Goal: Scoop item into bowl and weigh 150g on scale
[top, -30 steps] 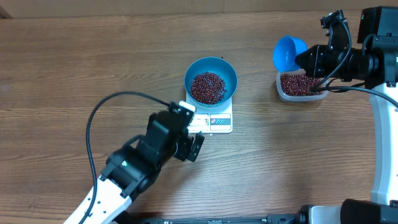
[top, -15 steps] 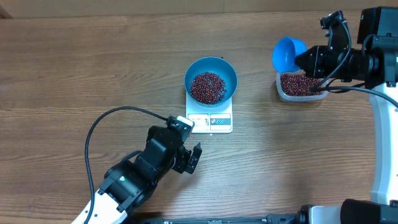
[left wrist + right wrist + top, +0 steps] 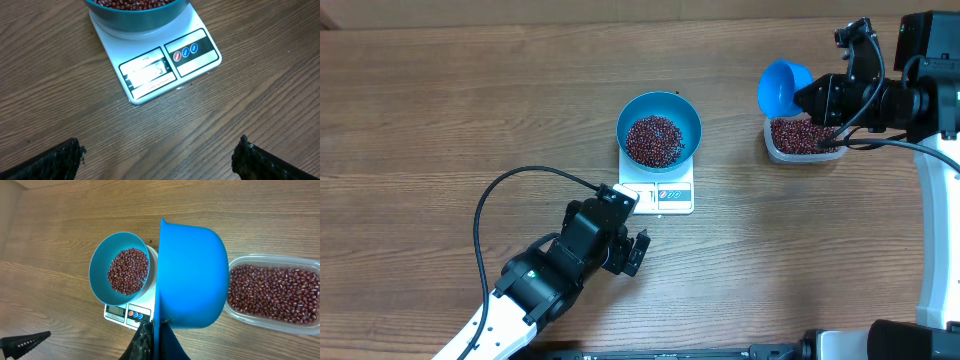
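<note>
The right pincer (image 3: pixel 154 347) is clamped on the handle of the blue scoop (image 3: pixel 192 277). The scoop is tipped on its edge, its mouth turned sideways toward the bowl (image 3: pixel 100 262), and no beans are visible in it from overhead. Just beside this pincer, and partly under the scoop, sits the clear tub (image 3: pixel 772 148) of spare beans, its long side running along the pincer's line of reach.

The bowl stands on the white scale (image 3: pixel 660 196), well apart from the right pincer, ahead of it and off to one side of the scoop. A heap of red-brown beans (image 3: pixel 654 140) covers the bowl's bottom.

The left pincer (image 3: pixel 157 160) hangs spread wide and empty over the bare bench (image 3: pixel 260 100). The scale's display lies just ahead of it, though the digits are too blurred to read.

The left arm is much nearer the scale, but only the right arm has the tool. Any further dip would probably start at the tub beside that pincer and then cross to the bowl.
</note>
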`<state>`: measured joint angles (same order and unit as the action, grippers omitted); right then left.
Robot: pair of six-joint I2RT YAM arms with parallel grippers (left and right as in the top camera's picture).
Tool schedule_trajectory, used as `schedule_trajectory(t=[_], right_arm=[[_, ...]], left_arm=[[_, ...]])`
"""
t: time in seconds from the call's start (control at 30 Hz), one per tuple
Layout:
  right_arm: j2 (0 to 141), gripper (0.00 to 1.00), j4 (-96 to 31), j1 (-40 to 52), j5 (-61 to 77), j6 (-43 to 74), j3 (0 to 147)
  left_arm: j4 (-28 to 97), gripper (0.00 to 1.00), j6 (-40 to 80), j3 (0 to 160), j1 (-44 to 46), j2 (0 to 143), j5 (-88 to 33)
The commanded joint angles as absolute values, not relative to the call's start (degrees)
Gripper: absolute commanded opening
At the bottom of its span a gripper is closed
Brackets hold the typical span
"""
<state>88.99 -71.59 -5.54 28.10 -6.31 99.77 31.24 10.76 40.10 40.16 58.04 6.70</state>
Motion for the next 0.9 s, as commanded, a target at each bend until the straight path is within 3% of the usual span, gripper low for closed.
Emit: schedule_trajectory(t=[0.0,0.87], right_arm=[[87.5,0.04,-71.5,-5.8,28.6,-7.4,101.7],[87.5,0.04,-72.2,-5.8,27.9,-8.1,101.7]], left_arm=[[31.0,0.99,11.6,39.6,40.5,58.5,7.0],[29.7,1.00,11.8,39.6,40.5,58.5,12.4]])
